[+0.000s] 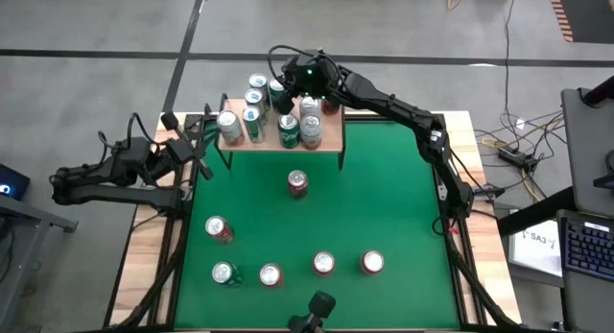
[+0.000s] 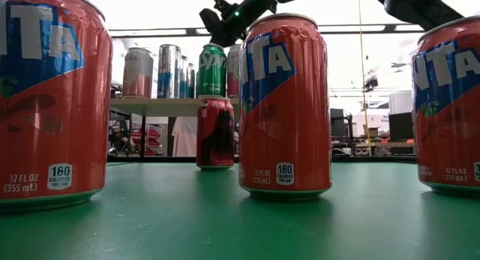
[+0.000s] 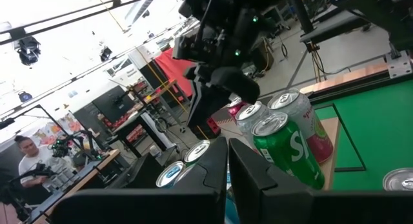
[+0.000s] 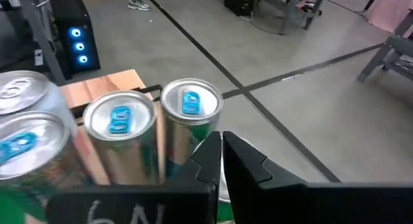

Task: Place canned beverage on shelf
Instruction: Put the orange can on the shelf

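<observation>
The left gripper (image 1: 192, 146) waited closed and empty beside the table's (image 1: 384, 199) left edge. The wooden shelf (image 1: 331, 131) stood at the back, crowded with cans (image 1: 251, 122). The right gripper (image 1: 288, 88) hovered above them, closed, holding nothing. Six cans (image 1: 297, 183) stood on the green top.

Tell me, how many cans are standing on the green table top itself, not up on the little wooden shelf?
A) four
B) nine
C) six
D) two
C: the high view shows one can just in front of the shelf, one toward the left, and four along the near edge of the green table top.
</observation>
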### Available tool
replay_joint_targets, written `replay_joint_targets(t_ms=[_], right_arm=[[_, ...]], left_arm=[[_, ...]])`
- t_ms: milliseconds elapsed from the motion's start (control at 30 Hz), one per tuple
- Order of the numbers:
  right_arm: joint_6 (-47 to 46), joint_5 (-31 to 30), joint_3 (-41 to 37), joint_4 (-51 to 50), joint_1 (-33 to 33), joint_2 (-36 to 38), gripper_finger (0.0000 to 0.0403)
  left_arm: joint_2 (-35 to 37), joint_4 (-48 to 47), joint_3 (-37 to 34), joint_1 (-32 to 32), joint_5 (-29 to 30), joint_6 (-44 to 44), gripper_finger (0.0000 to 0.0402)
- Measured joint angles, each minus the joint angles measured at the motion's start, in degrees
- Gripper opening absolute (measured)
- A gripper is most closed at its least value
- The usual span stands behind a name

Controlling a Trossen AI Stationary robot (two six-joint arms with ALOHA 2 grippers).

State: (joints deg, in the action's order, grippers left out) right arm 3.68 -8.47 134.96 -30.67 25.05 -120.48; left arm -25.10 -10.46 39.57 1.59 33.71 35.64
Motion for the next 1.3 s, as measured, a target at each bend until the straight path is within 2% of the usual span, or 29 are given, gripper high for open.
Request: replay_joint_targets(t_ms=[600,1300], right_arm=[[0.4,0.1,0.0,-1.0,1.1,-2.6,0.0009],[0.4,-0.1,0.1,-5.9,1.1,-1.9,0.0009]], left_arm=[[0.0,0.2,0.0,0.0,0.3,0.0,0.0],[0.0,0.1,0.0,0.0,0.2,0.0,0.0]])
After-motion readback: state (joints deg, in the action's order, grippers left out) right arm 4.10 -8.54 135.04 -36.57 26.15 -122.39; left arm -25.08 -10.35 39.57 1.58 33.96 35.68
